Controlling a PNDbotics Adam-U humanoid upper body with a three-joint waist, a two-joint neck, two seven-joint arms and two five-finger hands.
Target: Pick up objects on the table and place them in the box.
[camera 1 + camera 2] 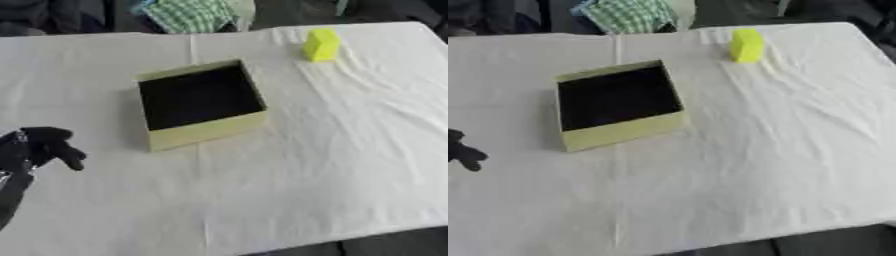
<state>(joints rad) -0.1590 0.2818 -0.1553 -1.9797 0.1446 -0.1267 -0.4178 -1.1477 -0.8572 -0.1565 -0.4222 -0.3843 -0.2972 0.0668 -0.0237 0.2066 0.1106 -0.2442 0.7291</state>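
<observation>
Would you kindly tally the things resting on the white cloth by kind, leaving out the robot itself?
Open box, olive walls, dark inside: 1
Yellow block: 1
Total: 2

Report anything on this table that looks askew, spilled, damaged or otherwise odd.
Little stands out. The box sits turned at an angle to the table edges, open and dark inside, but looks undamaged. The yellow block stands upright, apart from the box, toward the far right. The white tablecloth is creased. Nothing looks spilled.

Creased white tablecloth (pixel 332 165); green checked cloth (pixel 188 15) beyond the far edge.
</observation>
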